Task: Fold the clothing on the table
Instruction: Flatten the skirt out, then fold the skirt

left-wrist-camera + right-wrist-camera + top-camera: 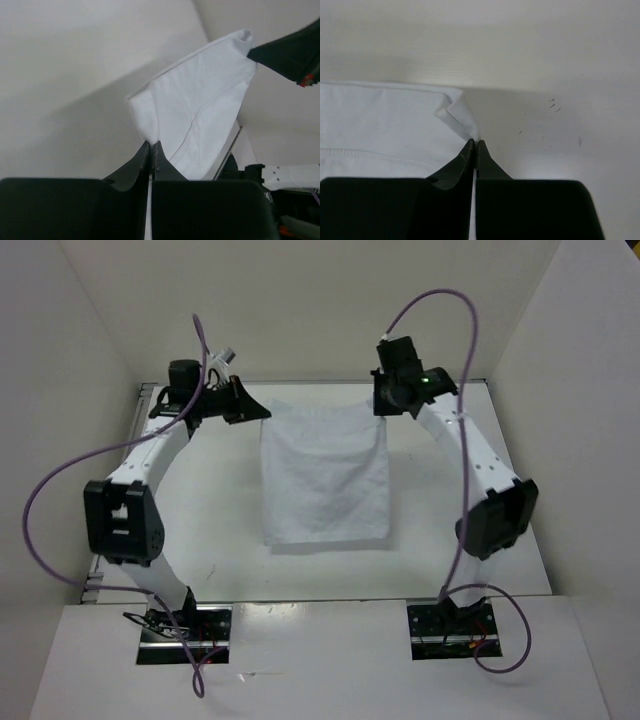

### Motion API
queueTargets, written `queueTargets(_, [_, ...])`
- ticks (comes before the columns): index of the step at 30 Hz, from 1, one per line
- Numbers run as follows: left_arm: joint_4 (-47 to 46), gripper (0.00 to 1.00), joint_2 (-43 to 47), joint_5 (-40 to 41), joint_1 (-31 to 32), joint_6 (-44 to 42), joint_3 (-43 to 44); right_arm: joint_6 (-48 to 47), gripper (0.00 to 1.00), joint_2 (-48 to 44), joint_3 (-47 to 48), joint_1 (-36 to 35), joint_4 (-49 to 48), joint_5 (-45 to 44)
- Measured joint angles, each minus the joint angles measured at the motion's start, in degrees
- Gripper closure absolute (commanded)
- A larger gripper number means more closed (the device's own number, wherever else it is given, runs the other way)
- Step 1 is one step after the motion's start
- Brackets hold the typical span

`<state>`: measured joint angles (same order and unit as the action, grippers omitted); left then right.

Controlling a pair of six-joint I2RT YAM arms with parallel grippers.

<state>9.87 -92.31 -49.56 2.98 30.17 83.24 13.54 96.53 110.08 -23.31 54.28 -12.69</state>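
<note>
The black two-finger left gripper [258,412] sits at about 11 o'clock on the glossy white rectangular tabletop [220,540]. In the left wrist view its fingers are pressed together [151,145], and one far corner of the clothing [200,100], a thin, wrinkled, plain white fabric garment, is pinched at their tips.

From that corner the fabric stretches across to the other arm. In the top view the clothing [325,480] spreads as a rough rectangle at the middle of the tabletop. Its far edge is drawn taut between the two arms and its near hem lies toward 6 o'clock. I cannot tell whether that hem rests flat or hangs just above the surface.

The black two-finger right gripper [382,400], at about 1 o'clock, is likewise closed tight [474,142]. It is clamped on the other far corner, where the hem curls over beside the fingertips.

By my reading, the fold is set up but not yet made: both far corners are secured and the edge between them is raised.

The next move probably calls for both arms to carry that edge toward 6 o'clock together. They would need to keep level and evenly spaced so the fabric neither sags nor skews. They should let go only once the held edge lies over the near hem.
</note>
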Motion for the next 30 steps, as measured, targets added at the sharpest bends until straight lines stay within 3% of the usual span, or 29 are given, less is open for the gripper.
queueTargets(5, [-0.90, 1.00, -16.11, 6.40, -0.28, 1.95, -0.26, -0.20, 1.00, 15.89, -0.87, 2.75, -3.32, 1.64])
queueTargets(11, [-8.66, 1.00, -21.24, 9.18, -0.15, 5.60, 0.92, -0.63, 1.00, 23.23, 2.54, 4.61, -5.16, 2.29])
queueTargets(17, [-12.83, 1.00, -22.25, 8.81, -0.28, 6.36, 2.12, -1.01, 1.00, 22.12, 3.13, 4.61, -7.91, 3.32])
queueTargets(30, [-14.84, 1.00, -11.80, 10.54, 2.05, 4.76, -13.73, 0.98, 1.00, 6.60, -20.52, 4.61, -13.14, 8.04])
